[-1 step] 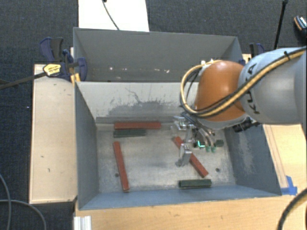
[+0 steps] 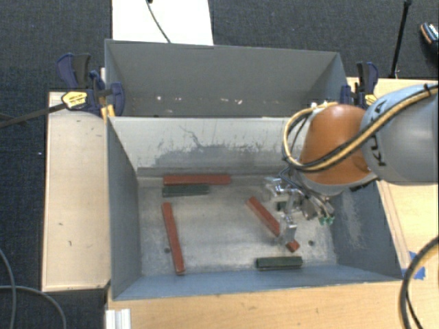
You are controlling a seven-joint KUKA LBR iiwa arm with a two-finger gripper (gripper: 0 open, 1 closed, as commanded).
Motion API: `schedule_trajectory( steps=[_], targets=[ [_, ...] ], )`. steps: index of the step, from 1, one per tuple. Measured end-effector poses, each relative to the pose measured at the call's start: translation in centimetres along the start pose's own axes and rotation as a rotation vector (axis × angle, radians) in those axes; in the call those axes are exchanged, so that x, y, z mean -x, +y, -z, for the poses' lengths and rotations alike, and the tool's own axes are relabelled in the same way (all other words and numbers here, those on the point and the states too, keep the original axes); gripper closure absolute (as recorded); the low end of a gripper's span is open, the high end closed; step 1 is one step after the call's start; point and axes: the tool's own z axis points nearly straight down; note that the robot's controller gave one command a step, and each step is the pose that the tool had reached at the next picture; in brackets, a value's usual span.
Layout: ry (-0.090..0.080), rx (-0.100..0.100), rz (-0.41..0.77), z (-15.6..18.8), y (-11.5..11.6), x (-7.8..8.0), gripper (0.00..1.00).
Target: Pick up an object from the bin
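Note:
My gripper [image 2: 289, 219] hangs low in the right half of the bin, under the arm's orange cover. It is right over the lower end of a red-brown stick [image 2: 263, 215] that lies slanted on the bin floor. A small red-brown bit [image 2: 293, 246] shows just below the gripper; I cannot tell whether it is the end of that stick or a separate piece. A dark green stick [image 2: 278, 262] lies flat near the front wall, a little below the gripper.
At the back left of the floor a red-brown bar [image 2: 197, 179] lies along the wall with a dark green bar [image 2: 185, 191] just in front of it. A long red-brown stick [image 2: 173, 238] runs front to back on the left.

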Motion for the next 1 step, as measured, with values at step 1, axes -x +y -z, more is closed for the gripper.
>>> schedule_trajectory(
  steps=[1],
  targets=[
    [-0.009,0.002,0.077,-0.48,2.10,5.04,0.00]
  ],
)
